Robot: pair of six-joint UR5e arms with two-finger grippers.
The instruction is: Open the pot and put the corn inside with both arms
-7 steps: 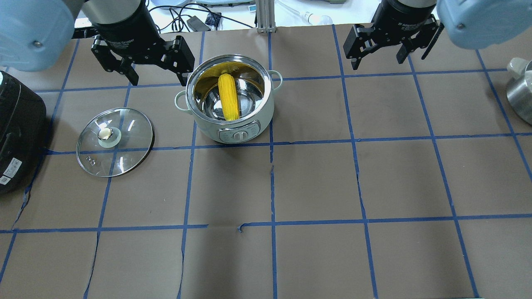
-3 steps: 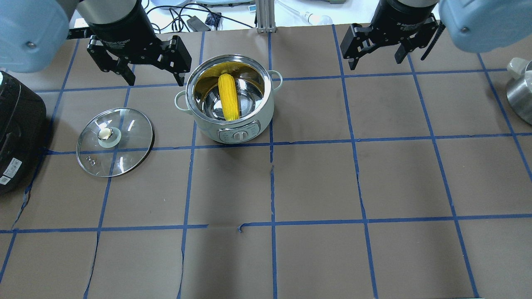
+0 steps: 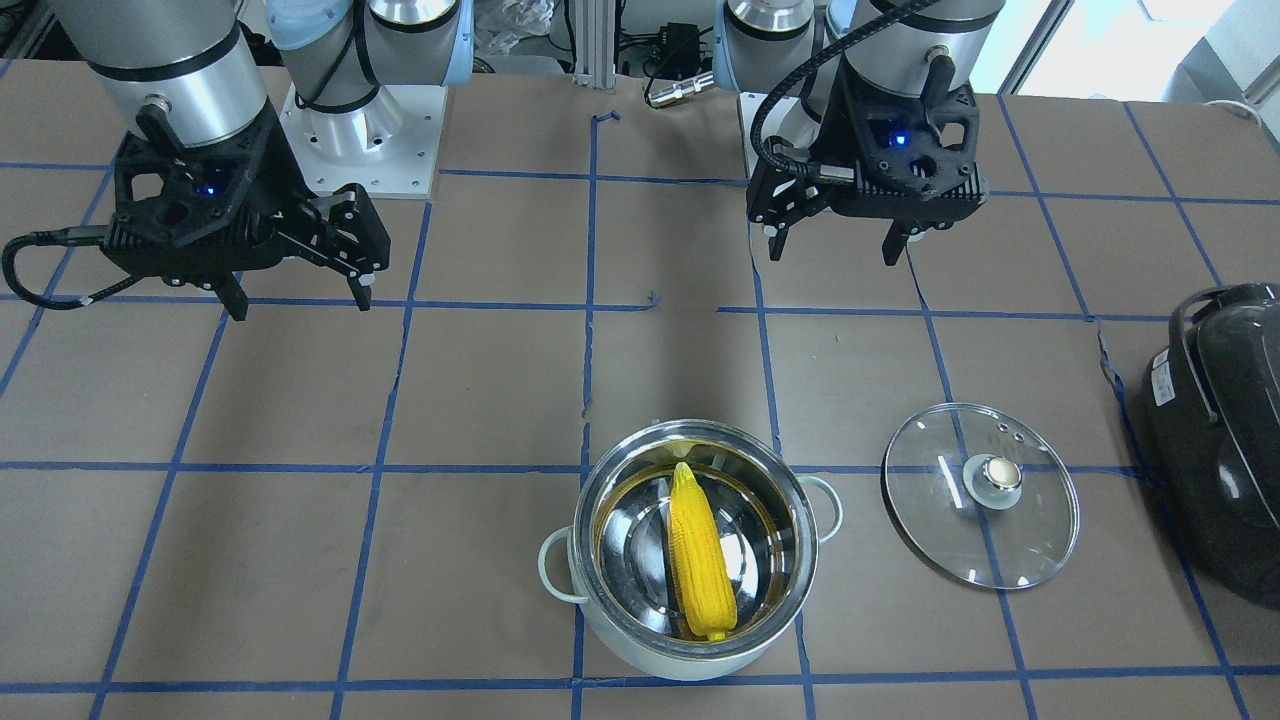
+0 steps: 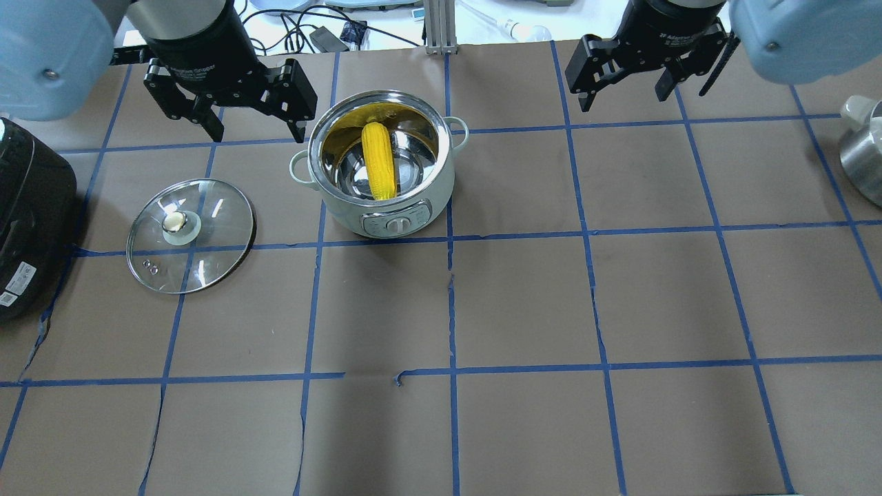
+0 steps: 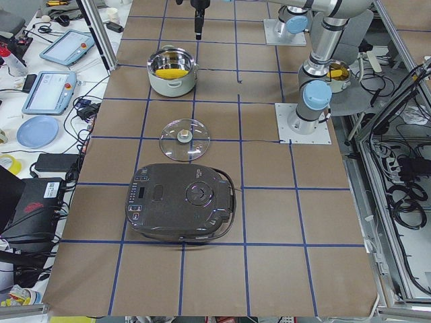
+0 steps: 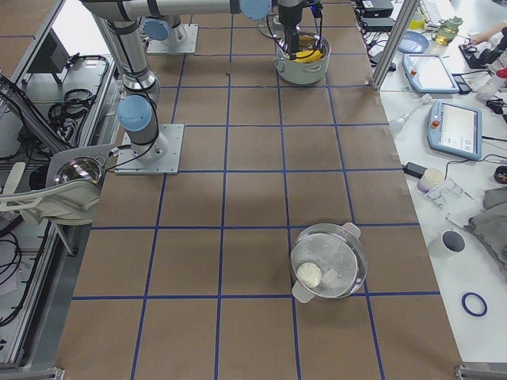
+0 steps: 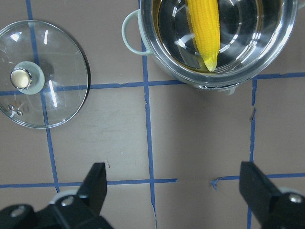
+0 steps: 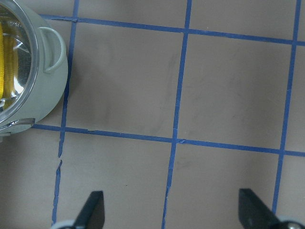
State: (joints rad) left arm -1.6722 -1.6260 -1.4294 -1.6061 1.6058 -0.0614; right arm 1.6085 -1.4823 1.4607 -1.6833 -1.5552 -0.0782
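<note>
The mint-white pot (image 4: 344, 207) stands open at the far middle of the table, and the yellow corn (image 4: 379, 162) lies inside it on the steel bottom. Its glass lid (image 4: 207, 255) lies flat on the table to the left, knob up. My left gripper (image 4: 256, 131) is open and empty, hovering high above the table, on my side of the pot. My right gripper (image 4: 623, 100) is open and empty, well right of the pot. The front view shows the pot (image 3: 650, 665), the corn (image 3: 700, 560), the lid (image 3: 1030, 520), the left gripper (image 3: 834, 250) and the right gripper (image 3: 300, 305).
A dark grey appliance (image 4: 27, 220) sits at the table's left edge beyond the lid. A second steel pot (image 4: 865, 162) stands at the right edge. The table is brown paper with blue tape lines (image 4: 451, 310).
Both grippers have hardly moved and stayed open. The pot, corn and lid have not moved.
</note>
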